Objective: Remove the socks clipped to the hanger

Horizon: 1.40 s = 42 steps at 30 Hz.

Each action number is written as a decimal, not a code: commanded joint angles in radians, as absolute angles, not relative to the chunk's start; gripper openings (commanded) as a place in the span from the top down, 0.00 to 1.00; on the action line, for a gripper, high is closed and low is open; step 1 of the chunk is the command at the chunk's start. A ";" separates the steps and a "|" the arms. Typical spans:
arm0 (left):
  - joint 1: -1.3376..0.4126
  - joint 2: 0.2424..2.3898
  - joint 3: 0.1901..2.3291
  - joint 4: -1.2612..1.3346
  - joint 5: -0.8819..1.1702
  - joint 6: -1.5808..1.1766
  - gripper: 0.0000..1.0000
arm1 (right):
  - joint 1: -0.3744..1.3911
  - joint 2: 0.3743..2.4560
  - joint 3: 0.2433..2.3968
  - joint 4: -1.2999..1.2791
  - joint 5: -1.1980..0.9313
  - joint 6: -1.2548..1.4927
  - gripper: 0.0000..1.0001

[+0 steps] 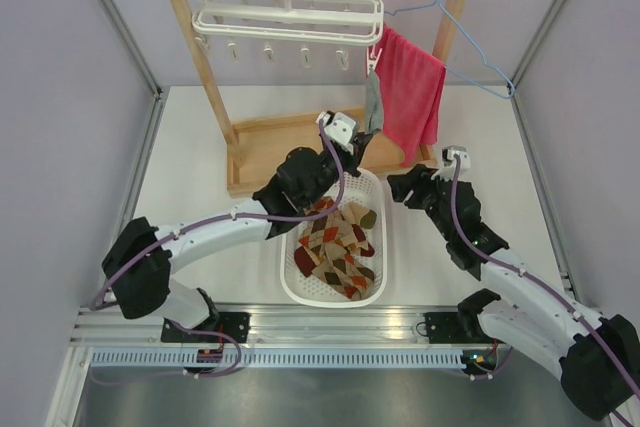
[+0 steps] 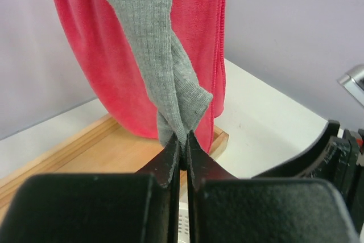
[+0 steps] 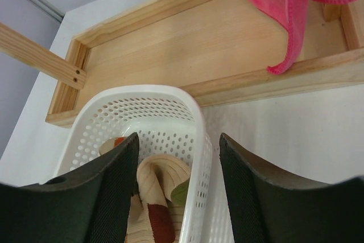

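A grey sock [image 1: 374, 109] hangs from the rightmost clip of the white hanger [image 1: 290, 13], in front of the pinkish-red towel [image 1: 410, 97]. My left gripper [image 1: 362, 137] is shut on the sock's lower end; in the left wrist view the sock [image 2: 162, 66] runs down into the closed gripper [image 2: 183, 143]. Several argyle and striped socks [image 1: 338, 247] lie in the white basket [image 1: 292, 277]. My right gripper [image 1: 405, 187] is open and empty beside the basket's right rim [image 3: 202, 140]; its fingers [image 3: 250, 192] are in the air to the right of that rim.
A wooden rack [image 1: 300, 142] carries the hanger, the towel and a thin blue wire hanger [image 1: 470, 47]. Its base tray [image 3: 187, 55] lies just behind the basket. The other clips [image 1: 270, 50] hang empty. Grey walls close both sides.
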<state>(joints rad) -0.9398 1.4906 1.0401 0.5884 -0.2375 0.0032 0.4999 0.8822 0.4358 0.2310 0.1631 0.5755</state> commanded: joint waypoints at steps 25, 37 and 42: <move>-0.979 1.371 1.112 0.310 -0.353 0.107 0.98 | 0.589 1.224 1.437 -0.175 0.400 0.278 0.38; -0.986 1.385 1.155 0.256 -0.413 0.107 0.98 | 0.750 1.354 1.612 -0.225 0.607 0.189 0.37; -0.988 1.384 1.164 0.235 -0.416 0.091 0.98 | 0.776 1.367 1.641 -0.233 0.641 0.175 0.37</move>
